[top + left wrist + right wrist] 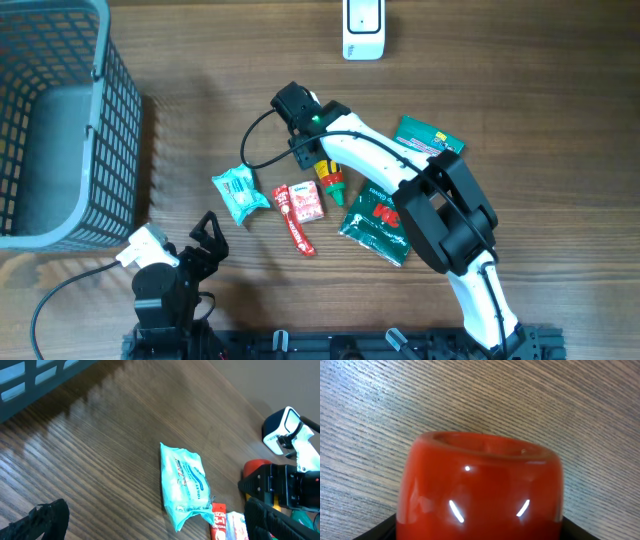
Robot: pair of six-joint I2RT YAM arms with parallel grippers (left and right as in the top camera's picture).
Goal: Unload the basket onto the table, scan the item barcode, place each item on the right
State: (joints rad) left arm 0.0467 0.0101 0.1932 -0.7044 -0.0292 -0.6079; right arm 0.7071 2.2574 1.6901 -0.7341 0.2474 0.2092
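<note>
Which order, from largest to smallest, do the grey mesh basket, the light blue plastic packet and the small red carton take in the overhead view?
1. grey mesh basket
2. light blue plastic packet
3. small red carton, only slightly smaller

Streaky brown wood-grain worktop (200, 130) all round; glossy red rounded plastic bottle end (480, 485) glints white; crinkled teal plastic packet (182, 482) shows dark blue lettering; blue-grey grid-mesh plastic basket (120, 110).

Bare wood lies open between the mesh basket (122, 130) and the teal wipes packet (238, 193); the right arm (372, 156) overlies the green pouch (372, 228).
</note>
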